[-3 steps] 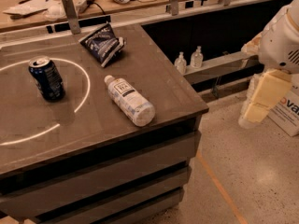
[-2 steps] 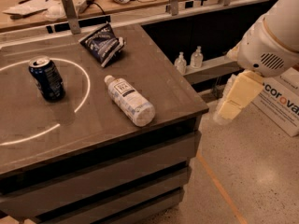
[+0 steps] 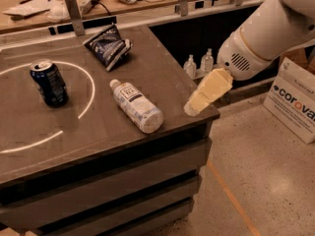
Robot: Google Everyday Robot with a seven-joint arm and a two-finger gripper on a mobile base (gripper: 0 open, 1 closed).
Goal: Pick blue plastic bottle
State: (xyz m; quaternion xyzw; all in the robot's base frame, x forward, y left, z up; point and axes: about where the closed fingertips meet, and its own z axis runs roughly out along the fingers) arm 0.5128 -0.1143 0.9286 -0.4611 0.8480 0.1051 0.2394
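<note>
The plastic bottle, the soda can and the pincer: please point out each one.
plastic bottle [image 3: 137, 106], camera view, middle of its lying body.
soda can [image 3: 49, 84], camera view, its dark blue side.
pincer [image 3: 191, 108], camera view, its tip, by the right edge of the table [image 3: 167, 73].

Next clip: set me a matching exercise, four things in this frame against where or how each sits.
Things: 1 bottle; 2 can; 3 snack bag; 4 pincer.
Places: A upright inside the white circle; B near the front right corner of the table; C lying on its side; D crumpled at the back.
Pairs: 1-C; 2-A; 3-D; 4-B.
</note>
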